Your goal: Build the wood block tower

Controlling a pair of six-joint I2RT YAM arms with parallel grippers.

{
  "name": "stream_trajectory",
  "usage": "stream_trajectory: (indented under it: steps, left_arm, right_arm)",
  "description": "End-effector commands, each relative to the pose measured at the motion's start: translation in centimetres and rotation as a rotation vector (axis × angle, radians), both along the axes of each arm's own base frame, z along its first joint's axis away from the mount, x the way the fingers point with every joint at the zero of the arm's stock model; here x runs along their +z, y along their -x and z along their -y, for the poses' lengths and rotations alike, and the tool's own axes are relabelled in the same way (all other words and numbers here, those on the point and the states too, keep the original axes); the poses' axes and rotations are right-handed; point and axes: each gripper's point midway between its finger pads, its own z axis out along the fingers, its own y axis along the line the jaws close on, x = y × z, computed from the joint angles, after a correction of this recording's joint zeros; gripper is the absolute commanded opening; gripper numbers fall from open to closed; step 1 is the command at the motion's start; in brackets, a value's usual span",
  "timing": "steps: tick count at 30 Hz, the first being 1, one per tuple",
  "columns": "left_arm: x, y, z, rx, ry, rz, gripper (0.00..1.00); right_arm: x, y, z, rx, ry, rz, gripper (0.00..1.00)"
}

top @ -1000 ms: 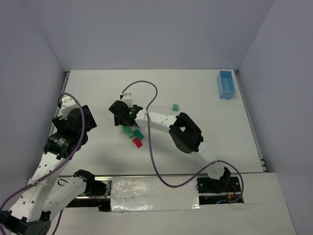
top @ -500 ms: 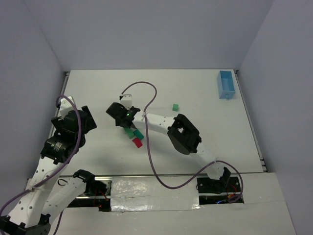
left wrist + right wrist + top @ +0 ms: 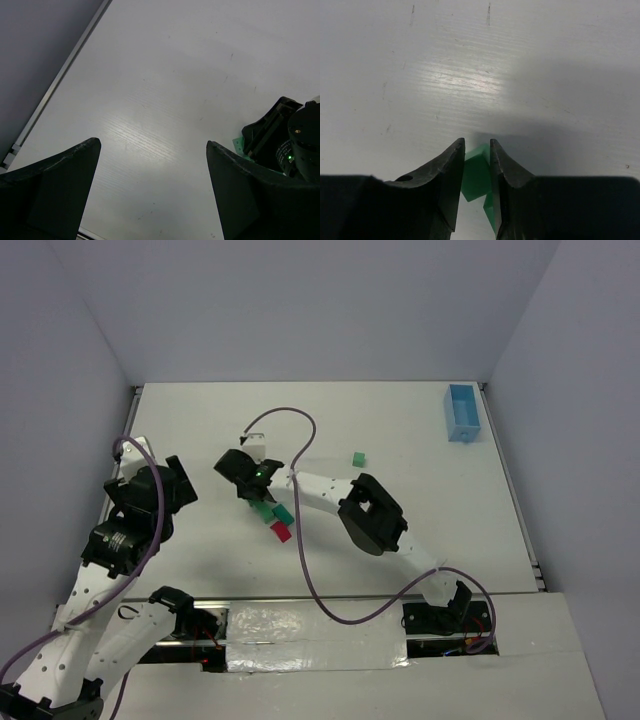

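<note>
No tower is built yet. The right claw (image 3: 477, 146) grips a green block (image 3: 476, 175) on the table (image 3: 420, 440), beside the second green block (image 3: 283, 513) and red wedge (image 3: 281, 532). The left claw (image 3: 152, 145) is open and empty. All stacking remains.

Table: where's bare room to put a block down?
Free: between the lone green block and the blue tray, and the far strip behind them. Crowded: around the right gripper, closed on a green block, red block beside it.

Diffuse overhead light is brightening the white matte counter (image 3: 430, 490), with soft shadows pooling toward its left front corner. In the wrist views glare is streaking its middle. Grey shadow is spreading beyond the green rectangular wood block (image 3: 476, 172), and the black fingers (image 3: 445, 190) of the right end effector (image 3: 476, 143) are looking soft.
</note>
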Motion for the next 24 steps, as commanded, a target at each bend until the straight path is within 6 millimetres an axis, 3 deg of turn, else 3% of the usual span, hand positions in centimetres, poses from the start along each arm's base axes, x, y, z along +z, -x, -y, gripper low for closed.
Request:
stream_trajectory:
  steps: [1,3,10,20,24]
  left_arm:
    - [0.7,-0.4,0.0,-0.007,0.001,0.036,0.99]
    - [0.8,-0.4,0.0,-0.005,0.002,0.038,0.99]
    - [0.7,-0.4,0.0,-0.007,0.0,0.037,0.99]
    - [0.6,-0.5,0.1,-0.015,0.0,0.032,1.0]
    - [0.5,-0.5,0.2,-0.015,-0.002,0.027,1.0]
  right_arm:
    - [1.2,0.3,-1.9,0.045,-0.035,0.026,0.33]
    - [1.7,0.1,-2.2,0.06,-0.035,0.032,0.34]
    - [1.1,0.7,-2.2,0.096,-0.035,0.026,0.58]
    - [1.2,1.1,-1.9,0.157,-0.017,0.041,0.53]
    - [1.5,1.3,-2.1,0.178,-0.019,0.048,0.41]
